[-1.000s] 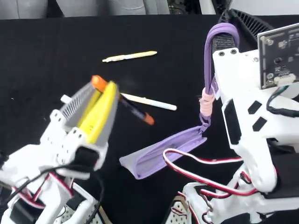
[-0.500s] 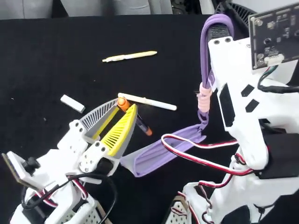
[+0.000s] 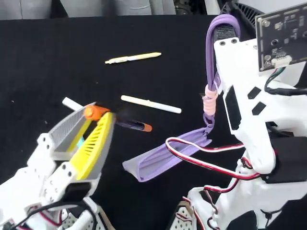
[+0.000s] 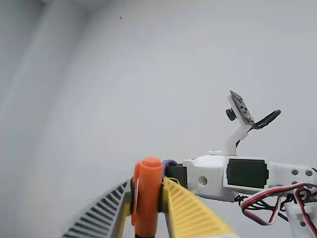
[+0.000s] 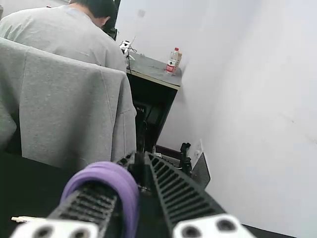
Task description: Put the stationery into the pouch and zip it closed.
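My left jaws are clamped on the orange-capped pen [image 3: 96, 113]. I judge it light, rigid and slick, apt to pivot when held by the cap. My right jaws are shut on the pouch [image 3: 163, 158] by its strap [image 3: 210, 57]. The pouch is limp purple fabric sagging toward the desk [image 3: 48, 48]. Beyond lie a white pen [image 3: 151, 104], an eraser [image 3: 72, 103] and a yellow pen [image 3: 133, 58].
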You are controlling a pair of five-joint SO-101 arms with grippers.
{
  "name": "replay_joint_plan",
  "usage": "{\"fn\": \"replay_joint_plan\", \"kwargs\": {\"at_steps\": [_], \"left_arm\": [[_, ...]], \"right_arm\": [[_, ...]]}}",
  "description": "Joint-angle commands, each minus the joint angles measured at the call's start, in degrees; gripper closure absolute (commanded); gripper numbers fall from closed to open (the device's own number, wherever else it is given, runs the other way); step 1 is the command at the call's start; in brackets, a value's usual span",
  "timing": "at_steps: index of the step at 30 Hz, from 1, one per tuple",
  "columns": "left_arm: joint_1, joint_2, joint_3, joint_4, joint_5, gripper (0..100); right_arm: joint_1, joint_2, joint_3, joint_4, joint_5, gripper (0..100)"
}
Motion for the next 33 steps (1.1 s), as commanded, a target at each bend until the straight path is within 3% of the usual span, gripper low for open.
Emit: {"fn": "replay_joint_plan", "kwargs": {"at_steps": [1, 7, 17, 23, 28, 33], "left_arm": [[0.66, 0.62, -3.47, -0.70, 0.70, 97], [2.33, 0.62, -3.65, 1.76, 8.79, 97], [12.44, 0.26, -0.57, 8.00, -2.11, 97], [11.74, 0.62, -4.79, -0.44, 2.81, 97], [8.22, 2.29, -6.73, 0.97, 12.13, 97], [8.22, 2.37, -6.55, 5.54, 11.08, 97]], "right_arm": [[-0.88, -0.57, 0.31, -1.76, 0.18, 98.7], [-0.88, -0.04, 0.31, -1.76, 0.18, 98.7], [-0.70, 2.24, -0.22, -2.46, 0.35, 98.7], [-0.88, 2.51, 0.13, -2.55, 0.35, 98.7], [-0.88, 2.59, 0.22, -2.73, 0.26, 98.7], [-0.88, 2.59, 0.22, -2.73, 0.18, 98.7]]}}
